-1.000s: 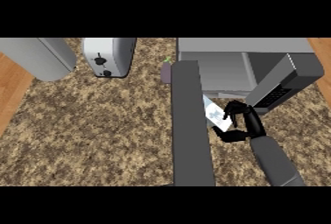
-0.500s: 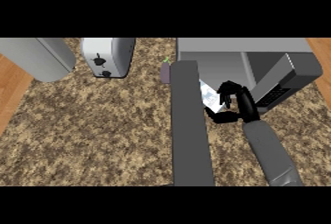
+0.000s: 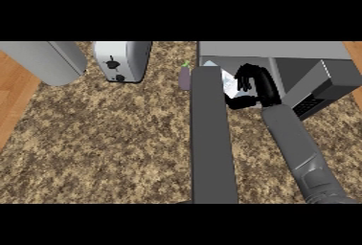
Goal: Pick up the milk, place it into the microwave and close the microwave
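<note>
Carrying the milk (image 3: 231, 85) toward the microwave (image 3: 297, 62) at two o'clock, right hand (image 3: 256, 86) was curled round it for loading; left hand's fingers unseen.

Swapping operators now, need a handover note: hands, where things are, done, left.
Right hand: curled round the milk, at the mouth of the microwave.
Left hand: not in view.
Microwave door: open, swung out on the left.
Done: milk picked up and brought to the opening.
Left: set it inside, let go, pull the hand out, close the door.
Also on the counter: toaster.
</note>
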`<state>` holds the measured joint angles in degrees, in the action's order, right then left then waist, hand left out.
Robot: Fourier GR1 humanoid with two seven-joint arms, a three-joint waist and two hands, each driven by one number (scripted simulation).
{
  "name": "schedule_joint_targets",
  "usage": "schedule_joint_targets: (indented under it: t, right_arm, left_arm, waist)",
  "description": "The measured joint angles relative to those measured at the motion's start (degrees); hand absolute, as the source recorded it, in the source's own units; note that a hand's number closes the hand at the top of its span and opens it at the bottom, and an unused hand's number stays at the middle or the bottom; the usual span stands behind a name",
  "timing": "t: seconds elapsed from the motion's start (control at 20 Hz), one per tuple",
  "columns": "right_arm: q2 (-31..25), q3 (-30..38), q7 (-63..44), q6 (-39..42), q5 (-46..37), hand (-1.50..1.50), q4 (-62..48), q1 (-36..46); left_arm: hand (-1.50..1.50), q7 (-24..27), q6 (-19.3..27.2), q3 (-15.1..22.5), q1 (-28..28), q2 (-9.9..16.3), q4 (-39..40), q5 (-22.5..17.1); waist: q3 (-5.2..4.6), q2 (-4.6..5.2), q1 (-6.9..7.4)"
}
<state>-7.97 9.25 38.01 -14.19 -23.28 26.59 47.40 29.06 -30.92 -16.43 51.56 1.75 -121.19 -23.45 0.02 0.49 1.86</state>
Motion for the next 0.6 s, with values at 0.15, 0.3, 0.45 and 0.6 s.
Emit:
schedule_joint_targets:
  t: [0.15,0.3,0.45,0.6]
  right_arm:
    - [-0.9,1.3,-0.9,-3.8,-0.7,1.50,-4.3,3.7]
    - [-2.1,2.1,-2.2,-7.2,-1.6,1.50,-8.1,6.5]
    - [-2.8,3.7,-4.2,-11.4,-1.4,1.50,-11.0,8.0]
    - [-3.6,6.0,-5.0,-14.7,-0.1,-1.50,-12.5,9.1]
  left_arm:
    - [-1.50,-0.9,0.2,-0.3,-1.8,0.4,0.7,-0.3]
    - [-1.50,-2.1,0.6,-0.4,-3.8,1.1,1.4,-0.4]
    - [-1.50,-2.3,0.4,-0.1,-5.5,1.4,2.8,0.1]
    - [-1.50,-3.0,0.4,-0.6,-6.9,2.3,3.4,-0.1]
  waist:
    - [0.04,0.43,0.80]
    - [0.08,0.96,1.64]
    - [0.10,1.31,2.35]
    - [0.16,1.80,3.12]
